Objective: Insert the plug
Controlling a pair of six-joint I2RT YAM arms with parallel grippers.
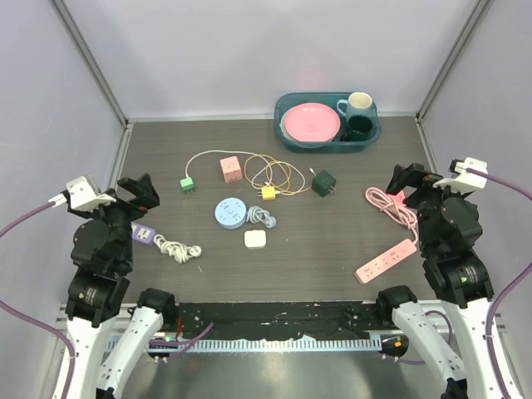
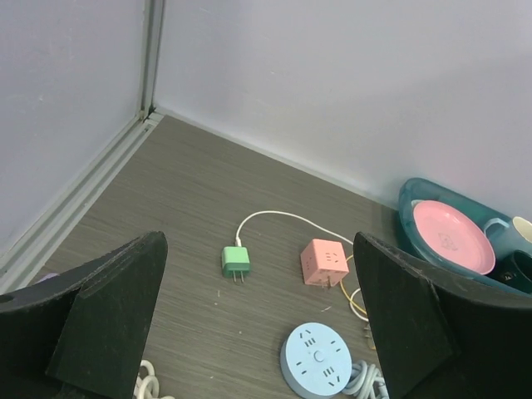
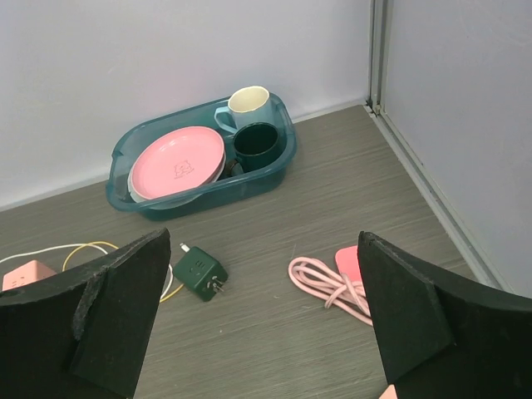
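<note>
Nothing is done yet. Over the table (image 1: 332, 249), the left gripper (image 1: 139, 192) and right gripper (image 1: 413, 179) both stand spread wide and empty. The pink power strip (image 1: 386, 259) lies at four o'clock. The dark green plug (image 1: 323, 182), loose at two o'clock, likely needs grasping and inserting.

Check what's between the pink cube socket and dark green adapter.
The yellow plug and its looped cable lie between pink cube socket and dark green adapter, per the top view.
</note>
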